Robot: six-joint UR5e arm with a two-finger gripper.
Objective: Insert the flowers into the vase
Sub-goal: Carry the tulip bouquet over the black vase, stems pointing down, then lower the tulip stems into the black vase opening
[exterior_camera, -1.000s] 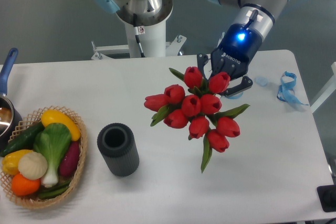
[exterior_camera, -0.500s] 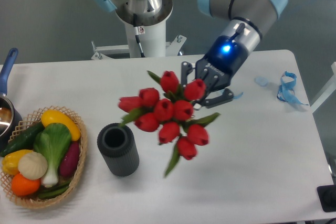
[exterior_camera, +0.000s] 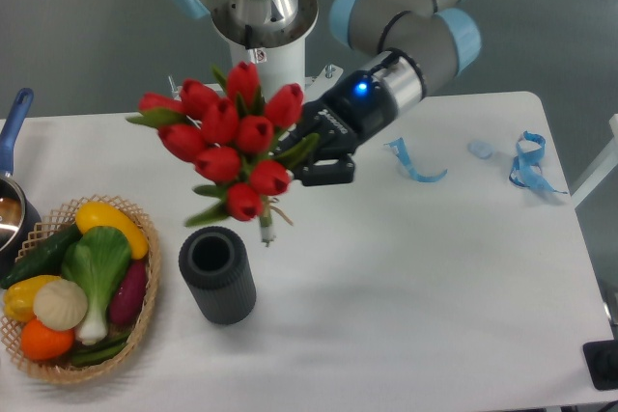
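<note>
flowers (exterior_camera: pixel 224 137) left of gripper (exterior_camera: pixel 311 153) (held) | above vase (exterior_camera: pixel 217 274)

Glossy plastic-looking red flowers (exterior_camera: pixel 228 142), matt ribbed dark vase (exterior_camera: pixel 217 275), woven wicker basket (exterior_camera: pixel 147 311), smooth white table (exterior_camera: pixel 435 277)

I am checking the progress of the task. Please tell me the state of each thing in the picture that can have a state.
gripper: shut on the flowers
flowers: held in the air, above and behind the vase, not inserted
vase: upright on the table, empty
wicker basket: full of vegetables
pot: at the left edge, mostly cut off
</note>
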